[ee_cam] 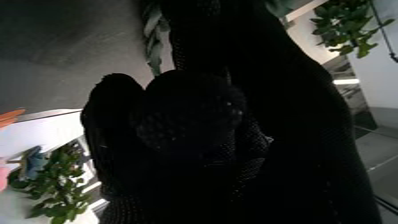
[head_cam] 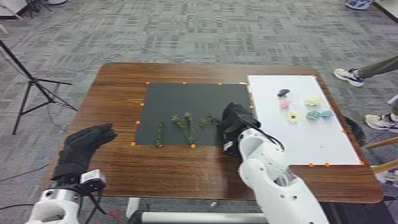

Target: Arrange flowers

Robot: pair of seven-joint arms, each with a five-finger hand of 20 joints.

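In the head view, my right hand (head_cam: 234,125) is low over the right edge of the dark grey sheet (head_cam: 191,95), shut on a green stem (head_cam: 213,120) whose leafy end pokes out on its left. Two more green stems lie on the sheet: a thin one (head_cam: 160,134) and a bushier one (head_cam: 189,129). Leaves of the held stem (ee_cam: 154,41) show beside the black glove of my right hand (ee_cam: 187,110) in the right wrist view. My left hand (head_cam: 87,145) is nearly closed, left of the sheet. Flower heads, among them a yellow one (head_cam: 293,117) and a blue one (head_cam: 313,115), lie on the white board.
The white board (head_cam: 306,142) lies on the right of the brown table (head_cam: 187,170), beside the dark sheet. Pink (head_cam: 285,104), cream (head_cam: 313,101) and dark (head_cam: 283,92) flower heads share it. Orange markers line both sheets' edges. A black tripod (head_cam: 33,80) stands beyond the table's left edge.
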